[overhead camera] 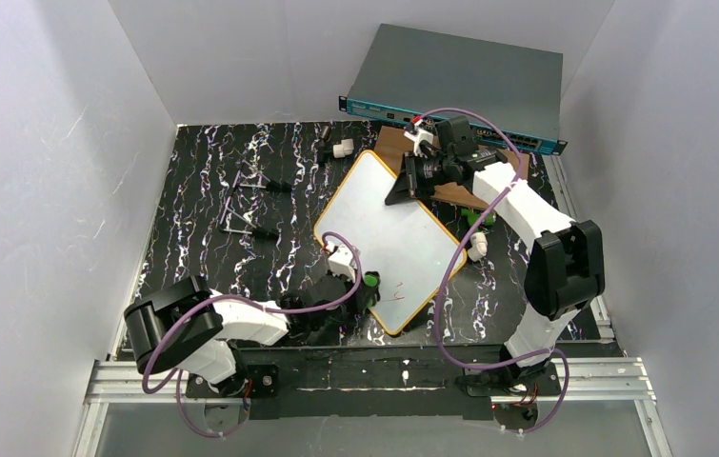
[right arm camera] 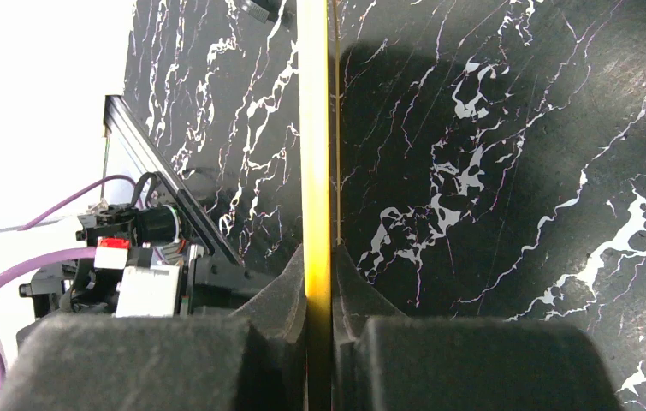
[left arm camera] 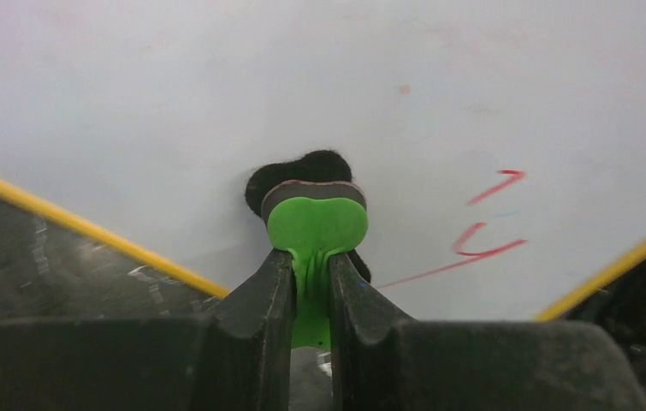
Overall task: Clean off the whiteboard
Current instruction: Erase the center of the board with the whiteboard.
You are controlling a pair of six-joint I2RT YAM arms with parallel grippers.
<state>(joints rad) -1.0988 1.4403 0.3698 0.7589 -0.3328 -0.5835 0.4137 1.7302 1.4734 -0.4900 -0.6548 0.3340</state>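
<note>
Nearest me, the left gripper [overhead camera: 363, 286] is clamped tight on the green handle of an eraser [left arm camera: 315, 223]. Its black felt pad is pressed flat against the whiteboard [overhead camera: 389, 224], by the board's near left edge. Just to the right of the pad there are a few red marks [left arm camera: 486, 244]: short strokes and one long thin line.

The whiteboard is held tilted over a black table [overhead camera: 203, 190] veined with white like marble, about the middle of it. The board is turned like a diamond, one corner toward the arms. Its long axis runs from far left to near right.

Further back, the right gripper [overhead camera: 410, 179] is closed on the board's yellow rim [right arm camera: 317, 128], pinching the far right edge about midway along. That edge is lifted off the table. Beyond that gripper a brown wooden board [overhead camera: 460, 195] pokes out from behind the whiteboard.

At the very back a flat grey box [overhead camera: 460, 76] with a blue front strip sits at an angle. Plain pale walls [overhead camera: 50, 143] close the table in on three sides.
</note>
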